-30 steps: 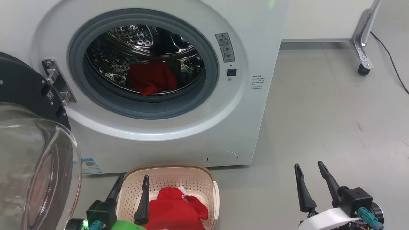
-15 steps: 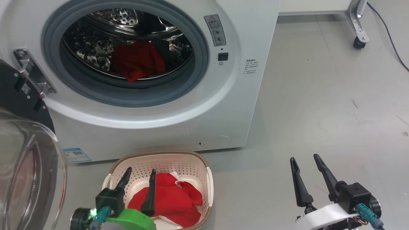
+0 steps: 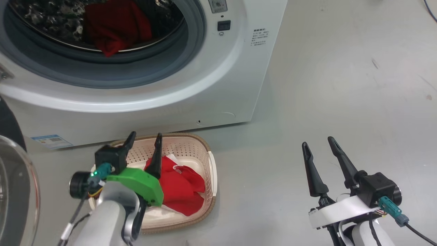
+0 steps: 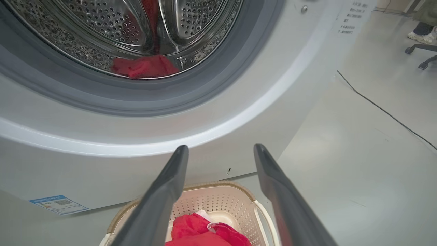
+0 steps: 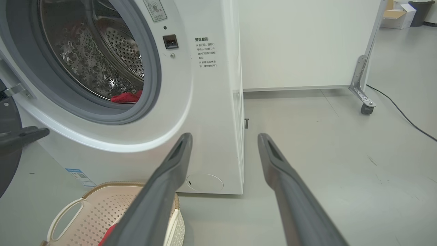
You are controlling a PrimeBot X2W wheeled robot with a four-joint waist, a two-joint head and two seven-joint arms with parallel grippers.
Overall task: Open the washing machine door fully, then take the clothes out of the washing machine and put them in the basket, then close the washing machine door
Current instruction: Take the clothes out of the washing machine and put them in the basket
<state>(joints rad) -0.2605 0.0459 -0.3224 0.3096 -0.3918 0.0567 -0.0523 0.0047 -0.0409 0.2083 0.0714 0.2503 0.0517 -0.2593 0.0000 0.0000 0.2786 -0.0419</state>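
The white washing machine (image 3: pixel 218 85) stands with its drum open, and one of the red clothes (image 3: pixel 116 24) lies inside near the grey seal. The washing machine door (image 3: pixel 15 191) hangs open at the far left, glass bowl facing me. On the floor before the machine sits the cream basket (image 3: pixel 199 147), holding more red clothes (image 3: pixel 182 188). My left gripper (image 3: pixel 145 136) hovers open and empty over the basket's far rim. The left wrist view shows that left gripper (image 4: pixel 220 147) pointing at the machine's front. My right gripper (image 3: pixel 317 142) is open and empty over bare floor to the right.
A white panel on a castor leg (image 5: pixel 367 109) stands behind and to the right of the machine. A black cable (image 4: pixel 385 111) runs across the grey floor. A chair base (image 4: pixel 421 54) and a person's shoe (image 4: pixel 418 36) are far off at the right.
The head camera has tilted down, so the machine slid up the picture. My left arm has come down and forward over the basket. Both grippers stayed open.
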